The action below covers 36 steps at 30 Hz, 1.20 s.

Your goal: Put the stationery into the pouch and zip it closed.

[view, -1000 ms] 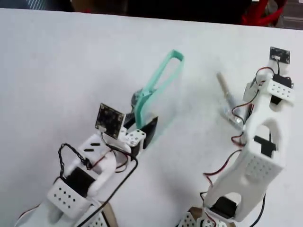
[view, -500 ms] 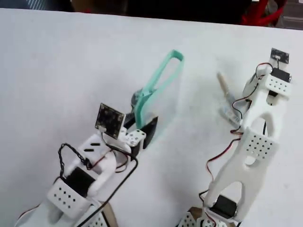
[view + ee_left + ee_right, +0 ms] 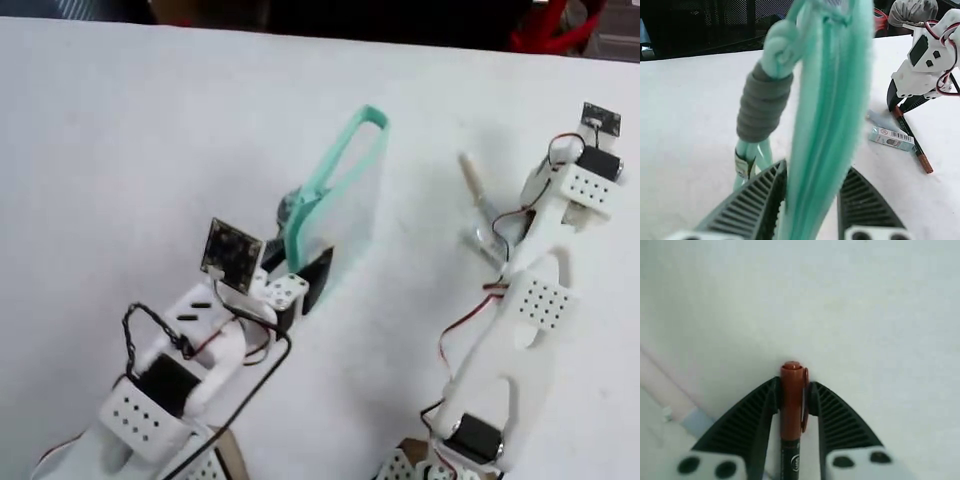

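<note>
Change over one second. Your right arm (image 3: 525,320) has stretched out. Its perforated middle link has slid forward up the table and now lies flatter, on the side away from the pouch (image 3: 332,180). The wrist carrying your right gripper (image 3: 792,385), clamped on the pen (image 3: 791,405), has swung slightly farther from the pouch.

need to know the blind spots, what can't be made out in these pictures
Pen: right wrist view, its barrel runs off the edge inside the right gripper.
Pouch: left wrist view, blurred near the lens; contents unclear.
Stationery: high view, partly behind the right arm.
</note>
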{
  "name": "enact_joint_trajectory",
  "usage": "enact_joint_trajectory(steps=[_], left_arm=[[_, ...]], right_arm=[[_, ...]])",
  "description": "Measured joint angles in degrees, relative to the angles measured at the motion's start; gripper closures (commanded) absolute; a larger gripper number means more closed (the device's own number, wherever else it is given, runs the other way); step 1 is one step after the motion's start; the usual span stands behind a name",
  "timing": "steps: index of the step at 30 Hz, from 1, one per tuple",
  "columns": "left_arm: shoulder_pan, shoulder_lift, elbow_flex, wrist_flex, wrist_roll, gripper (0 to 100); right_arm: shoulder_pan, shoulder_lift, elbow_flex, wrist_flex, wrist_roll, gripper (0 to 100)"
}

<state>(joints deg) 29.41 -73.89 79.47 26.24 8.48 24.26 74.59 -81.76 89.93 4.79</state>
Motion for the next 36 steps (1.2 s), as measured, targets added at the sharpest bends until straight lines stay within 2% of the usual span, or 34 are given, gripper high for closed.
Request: enact_joint_trajectory(steps=[10, 18, 22, 29, 36], left_arm=[[0.0, 0.0, 0.0, 0.0, 0.0, 84], [0.0, 0.0, 0.0, 0.0, 0.0, 84], [0.0, 0.0, 0.0, 0.0, 0.0, 84], [0.0, 0.0, 0.0, 0.0, 0.0, 84], [0.0, 0.0, 0.0, 0.0, 0.0, 84]], right_arm=[[-0.3, 2.7, -10.6, 7.1, 0.0, 98.0], [-0.3, -14.0, -7.6, 8.3, -0.1, 98.0], [-0.3, -23.4, -0.2, 8.6, -0.2, 98.0], [-0.6, -43.3, 23.6, 8.6, -0.2, 98.0], [-5.5, -65.6, 40.7, 8.6, -0.2, 98.0]])
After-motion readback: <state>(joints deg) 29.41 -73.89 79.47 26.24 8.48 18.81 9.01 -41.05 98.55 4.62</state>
